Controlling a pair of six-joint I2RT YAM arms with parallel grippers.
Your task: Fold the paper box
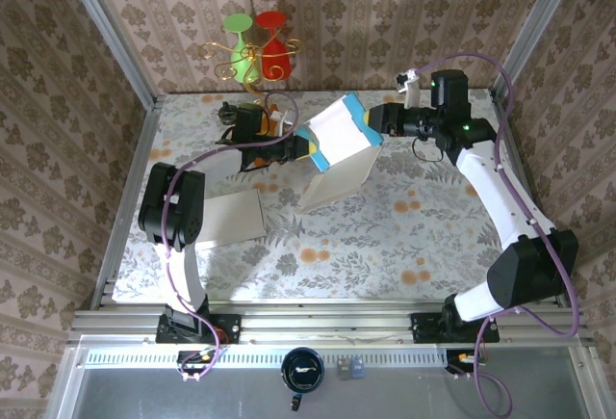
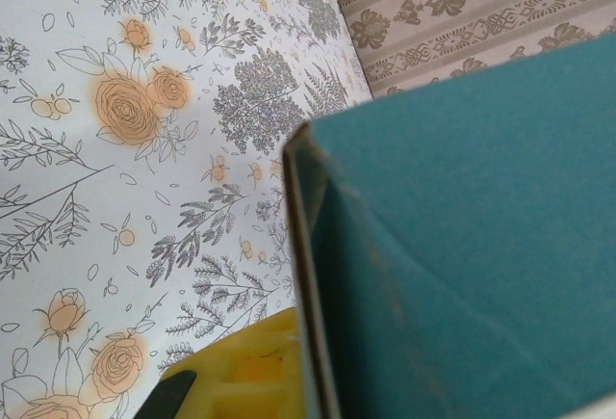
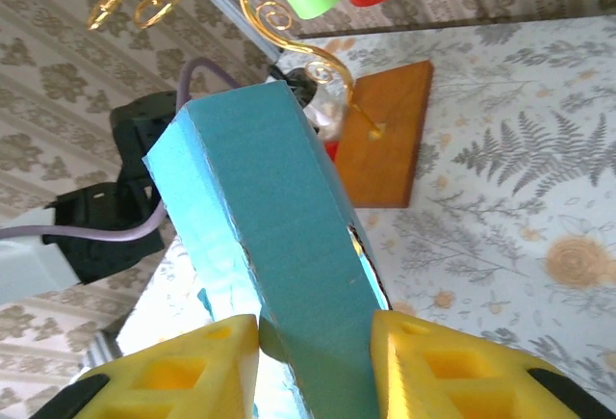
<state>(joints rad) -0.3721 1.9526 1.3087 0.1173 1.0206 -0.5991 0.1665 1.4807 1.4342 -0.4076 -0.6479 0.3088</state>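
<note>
The paper box [image 1: 339,149], teal outside and white inside, hangs partly folded above the middle of the table, one white panel reaching down to the cloth. My left gripper [image 1: 306,146] is shut on the box's left edge. In the left wrist view one yellow finger [image 2: 241,373] presses against the cardboard edge of the paper box [image 2: 462,246], which hides the other finger. My right gripper [image 1: 372,122] is part open around the box's upper right end. In the right wrist view, my right gripper [image 3: 316,332] has both yellow fingers part open around a folded teal wall of the paper box [image 3: 279,226].
A flat white sheet [image 1: 231,217] lies on the flowered tablecloth [image 1: 385,236] at the front left. A gold wire stand with a green and a red cup [image 1: 256,41] rises from a wooden base [image 3: 385,140] at the back, just behind the box. Patterned walls enclose the table.
</note>
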